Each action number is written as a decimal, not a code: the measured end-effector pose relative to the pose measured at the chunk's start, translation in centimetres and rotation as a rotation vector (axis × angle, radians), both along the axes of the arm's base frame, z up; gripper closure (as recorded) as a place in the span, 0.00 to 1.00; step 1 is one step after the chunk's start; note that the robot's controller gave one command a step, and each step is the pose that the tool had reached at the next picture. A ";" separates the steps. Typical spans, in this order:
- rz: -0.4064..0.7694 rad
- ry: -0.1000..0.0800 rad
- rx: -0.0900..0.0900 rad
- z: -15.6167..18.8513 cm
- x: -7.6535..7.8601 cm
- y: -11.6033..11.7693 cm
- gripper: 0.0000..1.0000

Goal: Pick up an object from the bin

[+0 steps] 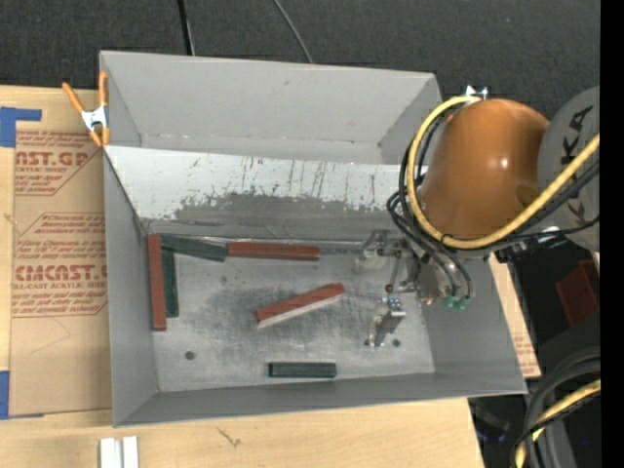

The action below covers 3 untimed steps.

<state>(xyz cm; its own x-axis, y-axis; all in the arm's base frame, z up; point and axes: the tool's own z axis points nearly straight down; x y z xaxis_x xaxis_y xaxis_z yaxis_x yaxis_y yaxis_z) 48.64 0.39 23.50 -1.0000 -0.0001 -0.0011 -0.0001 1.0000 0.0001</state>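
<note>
My gripper (387, 322) hangs low over the right part of the bin floor, under the arm's orange dome. Just left of it lies a reddish-brown bar (300, 303), tilted with its right end higher in the view and a pale edge along its side. The bar's right end stops a short way from the gripper and does not touch it. A short dark green bar (302, 369) lies flat near the front wall, to the gripper's lower left. Nothing shows under the gripper itself.
Along the back wall lie a long red-brown bar (273, 252) and a dark green bar (195, 250). At the left wall a red bar (156, 283) and a dark green bar (172, 286) lie side by side.
</note>
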 end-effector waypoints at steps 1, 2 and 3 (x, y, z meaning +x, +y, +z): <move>0.002 -0.007 0.001 -7.0 3.4 0.9 0.00; 0.060 0.004 0.000 -12.7 3.6 1.0 0.00; -0.039 -0.036 0.001 -15.6 4.6 2.3 1.00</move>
